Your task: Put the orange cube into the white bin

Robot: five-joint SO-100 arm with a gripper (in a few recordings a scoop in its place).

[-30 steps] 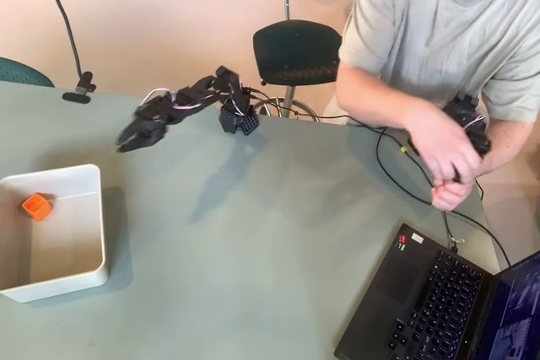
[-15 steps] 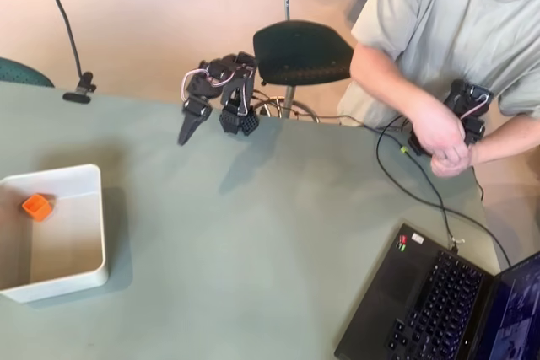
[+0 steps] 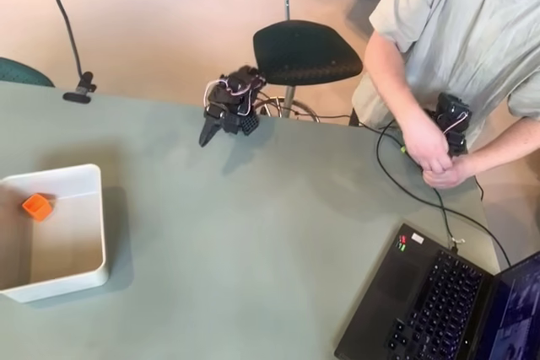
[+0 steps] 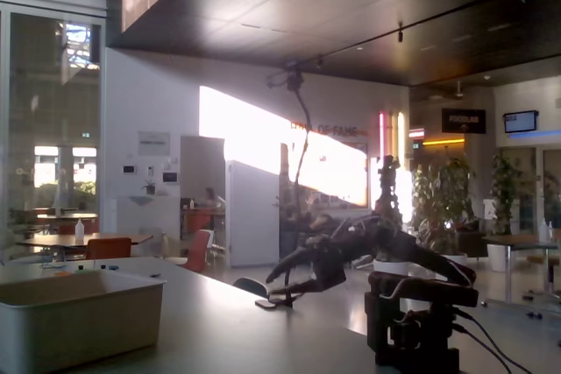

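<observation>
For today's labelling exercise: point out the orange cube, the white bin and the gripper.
orange cube (image 3: 36,206): overhead view, its top face.
white bin (image 3: 94,225): overhead view, right rim.
gripper (image 3: 205,137): overhead view, at the fingertips.

In the overhead view the white bin (image 3: 59,238) is set at the table's (image 3: 253,259) left edge, with the orange cube (image 3: 36,206) inside near its top-left corner. The arm is folded at the far edge, its gripper (image 3: 207,134) well apart from the bin. A laptop (image 3: 447,301) is placed at the bottom-right corner.
</observation>
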